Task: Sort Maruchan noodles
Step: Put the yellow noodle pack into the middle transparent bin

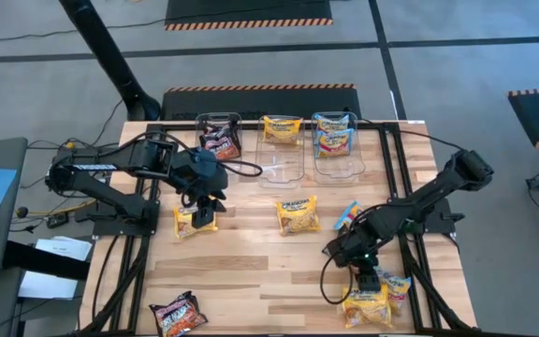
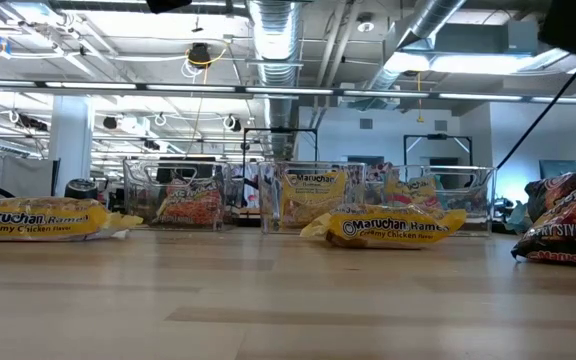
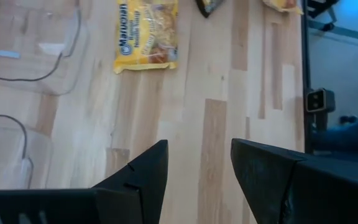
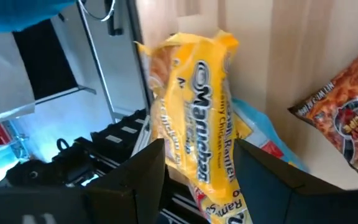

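Two grippers working the ramen sort.
Right gripper (image 4: 194,165) is open above yellow packet (image 4: 197,118) near table's front-right; left gripper (image 3: 197,171) hangs w/ jaws apart, high above the table.

In the low view, two yellow packets (image 2: 38,219) (image 2: 386,227) read "Maruchan Ramen, Creamy Chicken Flavor". The dark packet (image 2: 568,232) shows "STYLE" and "Maruchan". In the right wrist view, a yellow packet (image 4: 194,118) reads "Maruchan Ramen".
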### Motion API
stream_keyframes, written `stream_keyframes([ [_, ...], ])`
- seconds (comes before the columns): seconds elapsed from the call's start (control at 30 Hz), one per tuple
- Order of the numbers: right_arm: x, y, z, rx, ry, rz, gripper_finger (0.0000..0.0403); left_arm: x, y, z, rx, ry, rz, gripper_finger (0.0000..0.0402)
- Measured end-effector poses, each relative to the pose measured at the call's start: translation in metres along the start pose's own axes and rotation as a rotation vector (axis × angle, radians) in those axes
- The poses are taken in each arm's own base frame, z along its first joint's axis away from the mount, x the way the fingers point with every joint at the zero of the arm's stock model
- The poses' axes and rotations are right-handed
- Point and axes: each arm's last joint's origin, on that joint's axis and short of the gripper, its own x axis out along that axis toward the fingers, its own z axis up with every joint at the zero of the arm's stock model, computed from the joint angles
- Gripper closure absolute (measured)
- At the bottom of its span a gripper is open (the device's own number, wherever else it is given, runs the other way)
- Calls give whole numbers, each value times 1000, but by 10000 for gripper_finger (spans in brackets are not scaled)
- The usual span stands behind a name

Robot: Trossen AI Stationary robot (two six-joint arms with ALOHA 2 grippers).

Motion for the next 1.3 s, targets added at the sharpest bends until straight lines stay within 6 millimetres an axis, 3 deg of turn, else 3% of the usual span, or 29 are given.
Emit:
stream_keyframes([
  [0.63, 37, -10, -17, 50, -9, -9, 188, 0, 1, 3, -42, -38, 39, 239],
  [1.3, 47, -9, -18, 77, -48, -68, 188, 0, 1, 3, -62, -44, 56, 239],
])
